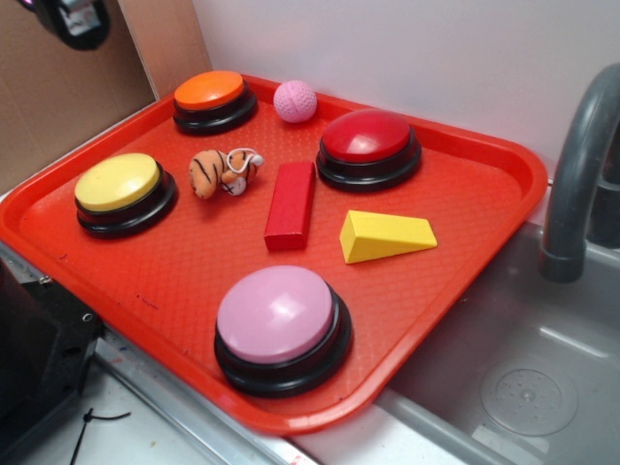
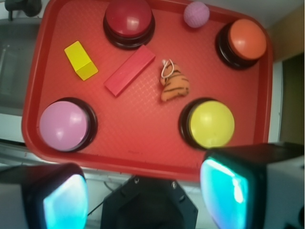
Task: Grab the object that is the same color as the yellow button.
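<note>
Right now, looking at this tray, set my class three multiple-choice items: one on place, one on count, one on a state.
1. What lies directly beside the yellow wedge block?
A. the red block
B. the pink ball
C. the toy tiger

2. How many push buttons sit on the red tray?
A. two
B. three
C. four

3. What is the gripper doing?
A. gripping the wedge
B. open above the tray, holding nothing
C. pressing the yellow button

Answers:
1 A, the red block is its nearest neighbour.
2 C, yellow button, orange, red and pink.
3 B, the wrist view shows both fingers spread, nothing between.
</note>
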You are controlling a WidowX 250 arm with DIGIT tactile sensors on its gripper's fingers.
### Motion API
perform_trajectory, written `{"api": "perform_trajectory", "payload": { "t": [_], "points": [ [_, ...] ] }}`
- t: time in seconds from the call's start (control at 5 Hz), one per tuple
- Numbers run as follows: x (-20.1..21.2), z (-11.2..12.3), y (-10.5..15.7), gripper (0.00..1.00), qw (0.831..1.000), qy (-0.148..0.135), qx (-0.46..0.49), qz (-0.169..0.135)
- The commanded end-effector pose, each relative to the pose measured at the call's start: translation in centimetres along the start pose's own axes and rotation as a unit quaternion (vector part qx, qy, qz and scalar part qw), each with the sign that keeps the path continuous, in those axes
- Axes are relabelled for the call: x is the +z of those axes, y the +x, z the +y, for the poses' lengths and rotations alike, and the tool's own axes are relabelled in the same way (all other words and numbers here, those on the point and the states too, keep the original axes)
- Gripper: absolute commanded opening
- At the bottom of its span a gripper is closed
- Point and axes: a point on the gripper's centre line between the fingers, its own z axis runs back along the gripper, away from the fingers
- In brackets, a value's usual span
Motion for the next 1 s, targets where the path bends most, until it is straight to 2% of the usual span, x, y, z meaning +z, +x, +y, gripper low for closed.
{"api": "perform_trajectory", "payload": {
  "t": [0.0, 0.2, 0.4, 0.8],
  "points": [
    [-5.9, -3.2, 6.4, 1.0, 0.991, -0.017, -0.132, -0.031],
    [-8.7, -4.7, 8.9, 1.0, 0.987, -0.01, -0.158, -0.044],
    [-11.5, -6.0, 10.6, 1.0, 0.98, -0.035, -0.185, -0.057],
    [-15.3, -7.6, 11.6, 1.0, 0.98, -0.036, -0.195, -0.032]
  ]
}}
